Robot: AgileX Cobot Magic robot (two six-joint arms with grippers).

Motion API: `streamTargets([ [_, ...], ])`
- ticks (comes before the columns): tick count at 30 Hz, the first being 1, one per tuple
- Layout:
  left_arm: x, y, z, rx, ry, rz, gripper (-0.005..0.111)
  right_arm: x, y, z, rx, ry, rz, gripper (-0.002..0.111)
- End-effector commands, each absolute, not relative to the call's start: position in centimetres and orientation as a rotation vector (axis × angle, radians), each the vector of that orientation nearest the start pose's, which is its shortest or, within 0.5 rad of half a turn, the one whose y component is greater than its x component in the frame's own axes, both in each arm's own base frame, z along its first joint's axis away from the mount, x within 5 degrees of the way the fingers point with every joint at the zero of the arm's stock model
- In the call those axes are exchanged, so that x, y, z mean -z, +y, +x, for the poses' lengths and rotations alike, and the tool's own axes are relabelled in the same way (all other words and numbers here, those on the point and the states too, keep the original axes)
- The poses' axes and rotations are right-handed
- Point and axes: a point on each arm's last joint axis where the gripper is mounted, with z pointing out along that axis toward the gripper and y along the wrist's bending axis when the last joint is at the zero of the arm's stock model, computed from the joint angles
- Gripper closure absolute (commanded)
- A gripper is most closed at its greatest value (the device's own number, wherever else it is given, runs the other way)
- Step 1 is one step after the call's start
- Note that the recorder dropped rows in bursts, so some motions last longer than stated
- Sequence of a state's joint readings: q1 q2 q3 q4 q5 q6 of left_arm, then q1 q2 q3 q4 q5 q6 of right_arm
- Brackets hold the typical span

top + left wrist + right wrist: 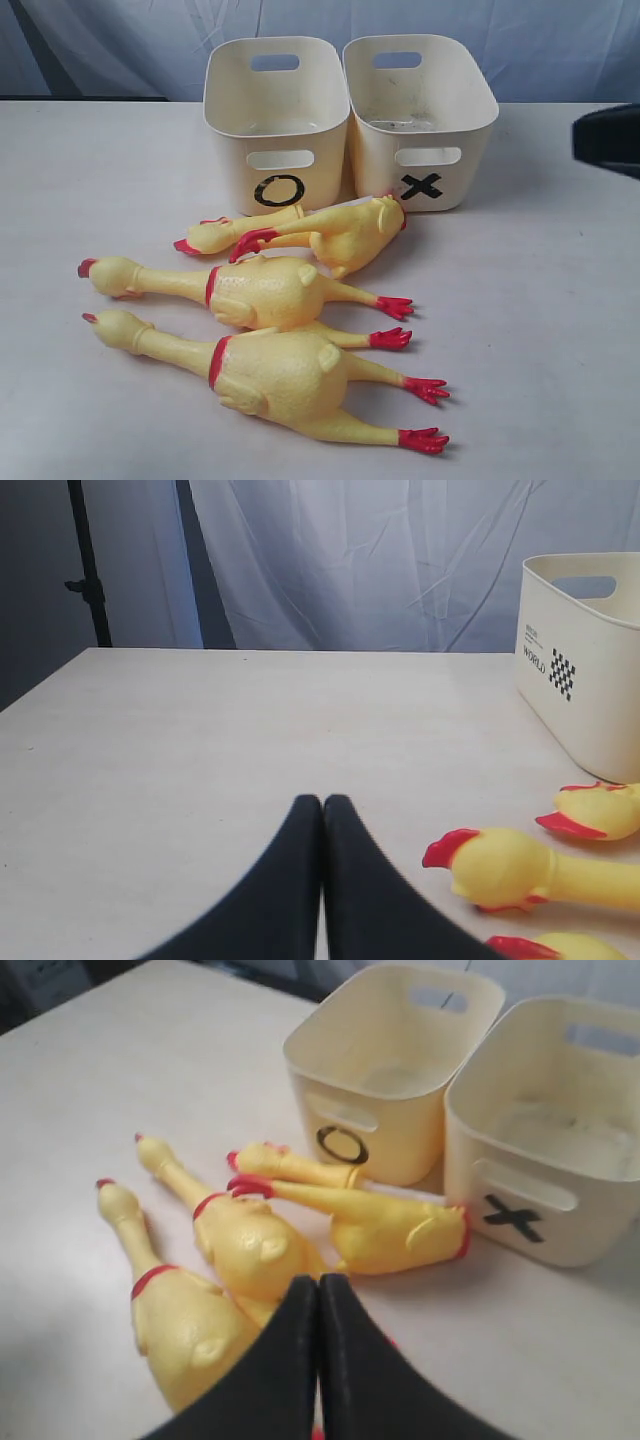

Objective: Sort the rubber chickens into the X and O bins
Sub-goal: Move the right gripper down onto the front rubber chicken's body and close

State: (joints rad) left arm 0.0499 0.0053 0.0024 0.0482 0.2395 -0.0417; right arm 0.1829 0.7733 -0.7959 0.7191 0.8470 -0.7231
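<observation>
Exterior view: four yellow rubber toy chickens (285, 375) are lying on the worktop (540, 330) before cream plastic bins (322, 190); both jaws are sitting closed, empty. Likely light, squashy, so I'm favouring the necks (175, 347).

Prob. lab/studio setup: white table (560, 330) w/ draped backdrop (350, 560), stand pole (88, 570).

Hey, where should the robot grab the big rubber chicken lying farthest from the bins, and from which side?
Take that large chicken by its neck, coming straight down from above with the left gripper, fingers across it. The neck is slim, lies flat on the left side and sits clear of the next chicken. The body looks too wide to grip.
</observation>
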Motion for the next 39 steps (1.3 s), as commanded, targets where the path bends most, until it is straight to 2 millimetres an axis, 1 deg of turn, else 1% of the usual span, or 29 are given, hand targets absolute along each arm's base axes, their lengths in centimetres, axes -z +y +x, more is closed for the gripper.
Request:
streamTargets([
  [1,-19.2,0.4,5.5,-0.044,1.714,-0.050,0.107,-33.5,8.6,14.9,-0.610,2.117,-0.788,0.109],
  [4,-19.2,0.4,5.5,-0.044,1.714,-0.050,0.107,-31.7,9.7,16.5,-0.602,2.190,-0.861,0.109],
  [6,-19.2,0.4,5.5,-0.044,1.714,-0.050,0.107,-30.4,10.6,17.2,-0.590,2.234,-0.934,0.109],
  [10,-19.2,0.4,5.5,-0.044,1.714,-0.050,0.107,-28.3,12.7,17.9,-0.584,2.284,-1.078,0.109],
  [13,-19.2,0.4,5.5,-0.044,1.714,-0.050,0.107,-27.0,14.2,18.0,-0.554,2.296,-1.205,0.109],
  [18,-19.2,0.4,5.5,-0.044,1.714,-0.050,0.107,-25.8,16.7,18.1,-0.491,2.289,-1.401,0.109],
  [25,-19.2,0.4,5.5,-0.044,1.714,-0.050,0.107,-24.8,20.2,17.2,-0.466,2.213,-1.623,0.109],
  [27,-19.2,0.4,5.5,-0.044,1.714,-0.050,0.107,-24.6,21.3,16.9,-0.441,2.168,-1.690,0.109],
  [30,-19.2,0.4,5.5,-0.044,1.714,-0.050,0.107,-24.1,22.8,16.7,-0.423,2.118,-1.742,0.109],
  [33,-19.2,0.4,5.5,-0.044,1.714,-0.050,0.107,-23.3,23.7,16.7,-0.395,2.086,-1.774,0.109],
  [35,-19.2,0.4,5.5,-0.044,1.714,-0.050,0.107,-22.7,24.0,16.9,-0.371,2.074,-1.801,0.101],
  [37,-19.2,0.4,5.5,-0.044,1.714,-0.050,0.107,-22.1,24.2,17.1,-0.365,2.080,-1.803,0.088],
  [39,-19.2,0.4,5.5,-0.044,1.714,-0.050,0.107,-21.5,24.5,17.4,-0.356,2.082,-1.798,0.068],
])
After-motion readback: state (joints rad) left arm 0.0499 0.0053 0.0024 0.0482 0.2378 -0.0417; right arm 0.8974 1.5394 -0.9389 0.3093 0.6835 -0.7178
